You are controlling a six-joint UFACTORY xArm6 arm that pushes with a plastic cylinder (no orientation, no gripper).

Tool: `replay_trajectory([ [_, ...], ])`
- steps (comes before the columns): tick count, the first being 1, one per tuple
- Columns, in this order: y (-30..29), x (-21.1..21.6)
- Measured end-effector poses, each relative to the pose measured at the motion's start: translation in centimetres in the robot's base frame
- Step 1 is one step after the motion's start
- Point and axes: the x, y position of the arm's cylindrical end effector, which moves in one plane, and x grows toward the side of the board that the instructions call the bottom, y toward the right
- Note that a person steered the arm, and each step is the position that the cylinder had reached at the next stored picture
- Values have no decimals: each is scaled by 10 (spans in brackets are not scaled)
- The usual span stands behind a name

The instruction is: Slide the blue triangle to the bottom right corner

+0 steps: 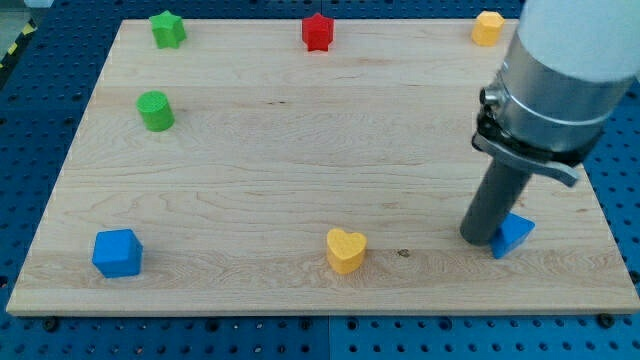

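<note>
Mid-push: your tool's tip point(478, 238), gripping nothing, touches blue triangle point(513, 234); next push toward view's bottom right.

My tip point(481, 238) presses the blue triangle point(513, 234) from the view's left. Bare counter point(300, 150) runs from that block to the bottom right corner (no block stands there). The yellow heart point(346, 250) sits well apart leftward; the rest stay far off.
</note>
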Motion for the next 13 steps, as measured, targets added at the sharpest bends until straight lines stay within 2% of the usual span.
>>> replay_trajectory([
  [3,42,36],
  [4,34,36],
  [5,-8,25],
  [6,-44,-6],
  [7,-37,-9],
  [8,-12,16],
  [11,-16,12],
  [13,14,2],
])
